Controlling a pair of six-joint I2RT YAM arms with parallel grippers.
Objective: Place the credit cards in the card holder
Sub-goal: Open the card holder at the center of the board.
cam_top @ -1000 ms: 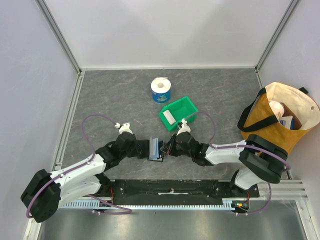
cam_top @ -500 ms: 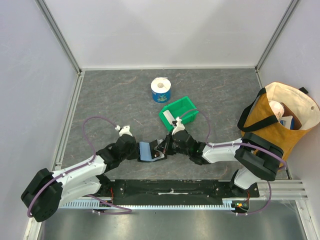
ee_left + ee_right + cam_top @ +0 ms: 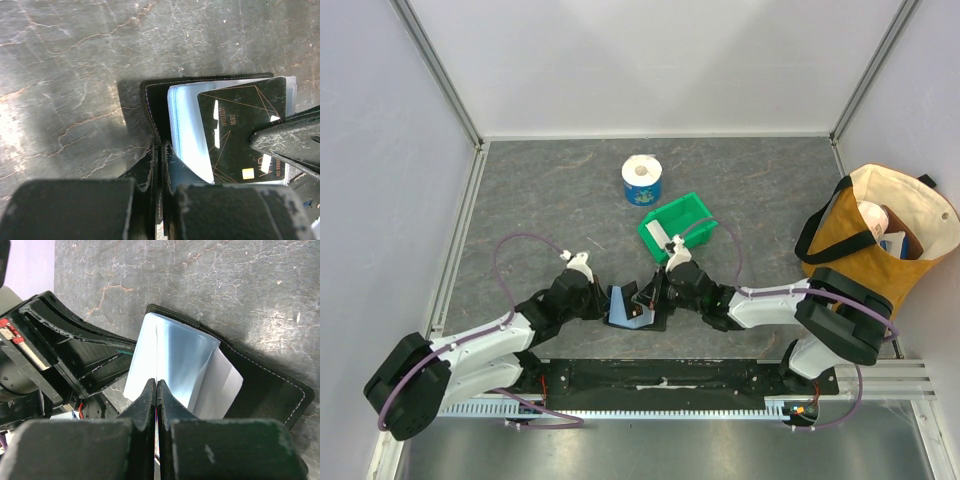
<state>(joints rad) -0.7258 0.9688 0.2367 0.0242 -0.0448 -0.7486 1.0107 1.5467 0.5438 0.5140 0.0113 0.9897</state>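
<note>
Left wrist view: left tool (image 3: pixel 159 162) pinched tight on the near edge of the unfolded black folding card holder (image 3: pixel 156 100), and at two o'clock the black gold-lined credit card (image 3: pixel 242 130), nipped in the clamped right tool (image 3: pixel 156 390), overlies its bluish pockets (image 3: pixel 187 120), long axis twelve-to-six.

Two black-and-white robot arms reach out from the near edge of the tabletop (image 3: pixel 550 190), both held low and angled inward. The left arm (image 3: pixel 485 345) stretches forward and to the right. The left gripper (image 3: pixel 605 303) points right, its fingers pressed together on the edge of the black card holder (image 3: pixel 155 95). The right arm (image 3: pixel 770 303) folds at its elbow on the right side and runs leftward, close above the surface. The right gripper (image 3: pixel 655 297) points left, its fingers pinched tight on the black credit card (image 3: pixel 240 130). The two grippers face each other, tips close together.
</note>
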